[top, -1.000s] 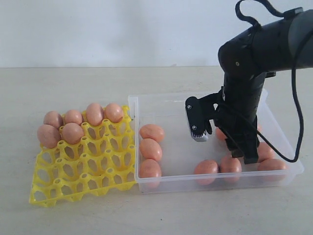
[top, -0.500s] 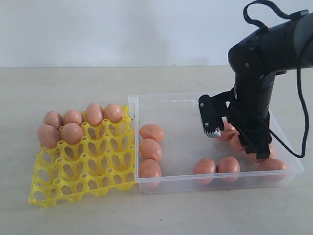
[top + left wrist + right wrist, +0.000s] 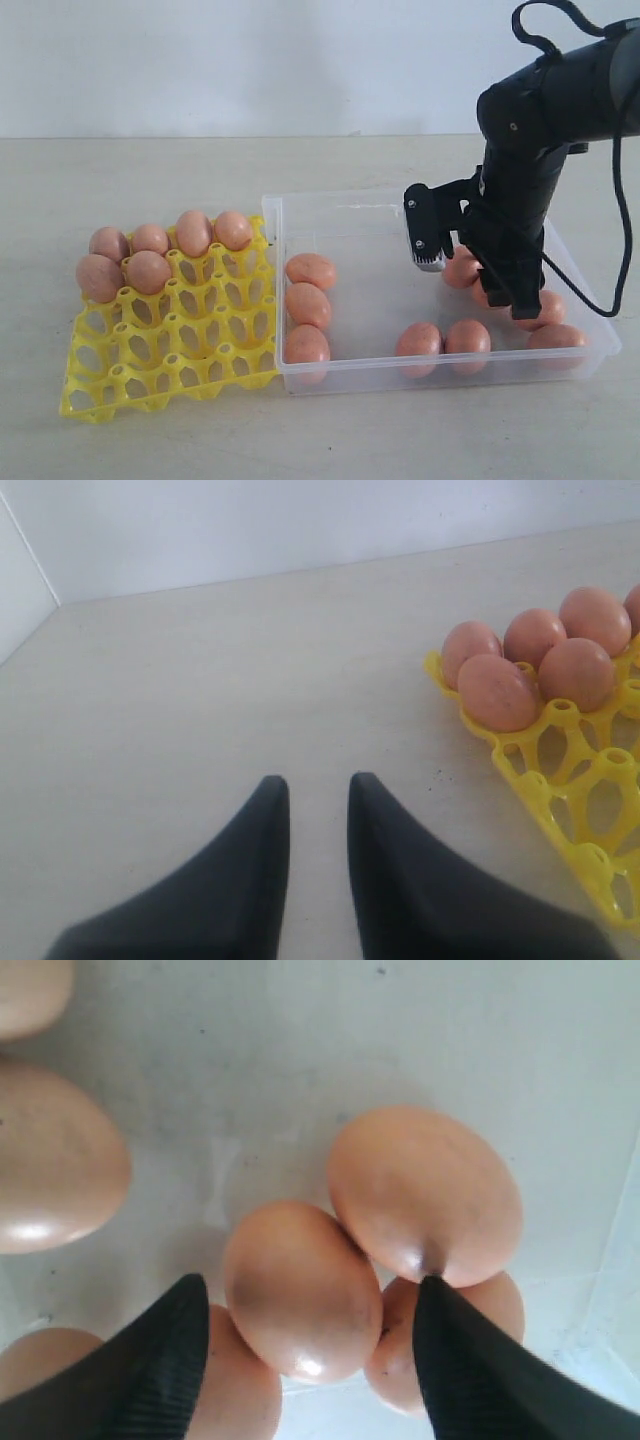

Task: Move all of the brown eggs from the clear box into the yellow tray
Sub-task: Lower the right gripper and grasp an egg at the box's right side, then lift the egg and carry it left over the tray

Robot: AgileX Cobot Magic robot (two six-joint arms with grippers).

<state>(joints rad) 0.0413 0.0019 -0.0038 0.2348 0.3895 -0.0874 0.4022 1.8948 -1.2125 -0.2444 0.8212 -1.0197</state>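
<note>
The yellow tray [image 3: 170, 345] lies left of the clear box [image 3: 340, 225] and holds several brown eggs [image 3: 147, 270] in its far cups. More brown eggs lie in the box: three along its left wall [image 3: 308, 305], others at the front [image 3: 467, 338] and right. My right gripper [image 3: 508, 298] reaches down into the right side of the box. It is open [image 3: 310, 1285], its fingers straddling one egg [image 3: 295, 1260] in a tight cluster, and one fingertip [image 3: 435, 1305] sits at the edge of a neighbouring egg [image 3: 425, 1185]. My left gripper [image 3: 318, 785] hovers over bare table beside the tray [image 3: 545, 780], its fingers slightly apart with nothing between them.
The pale table [image 3: 150, 170] runs back to a white wall. The box's right wall [image 3: 615, 1260] stands close beside the cluster. The tray's nearer cups [image 3: 200, 350] hold nothing. The left arm does not show in the exterior view.
My right arm has shifted to the right inside the box and is now over the cluster of eggs near the right wall. Its jaws have stayed wide apart. Some eggs in the box have moved a little.
</note>
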